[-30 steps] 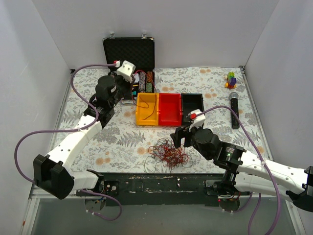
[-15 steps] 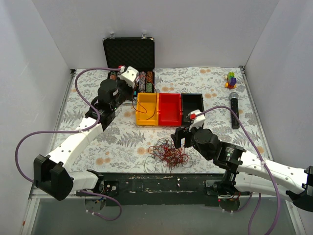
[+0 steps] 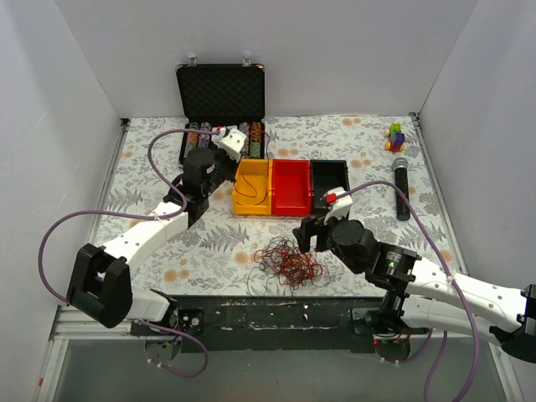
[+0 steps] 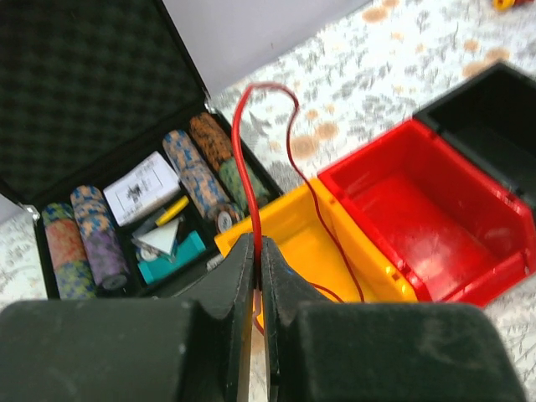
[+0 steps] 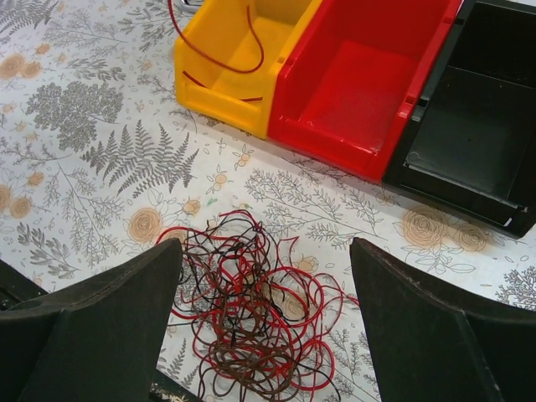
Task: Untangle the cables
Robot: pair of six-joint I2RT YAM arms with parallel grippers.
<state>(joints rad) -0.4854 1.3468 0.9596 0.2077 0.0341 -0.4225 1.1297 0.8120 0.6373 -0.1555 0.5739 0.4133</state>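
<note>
Above the yellow bin [image 3: 251, 209]: one red cable [image 4: 243, 151] seemingly freed
We clamped it in the left gripper [image 4: 255, 251]; the right gripper [image 5: 266, 260] gaped empty over the tangled nest [image 5: 251, 327].

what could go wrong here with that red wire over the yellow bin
1. The left gripper is shut on a thin red wire that arches up before dropping into the yellow bin; on release it may spring over the rim.
2. The right gripper hangs open over the nest of cables; closing there would catch nothing, as the fingers are well above the tangle.
</note>
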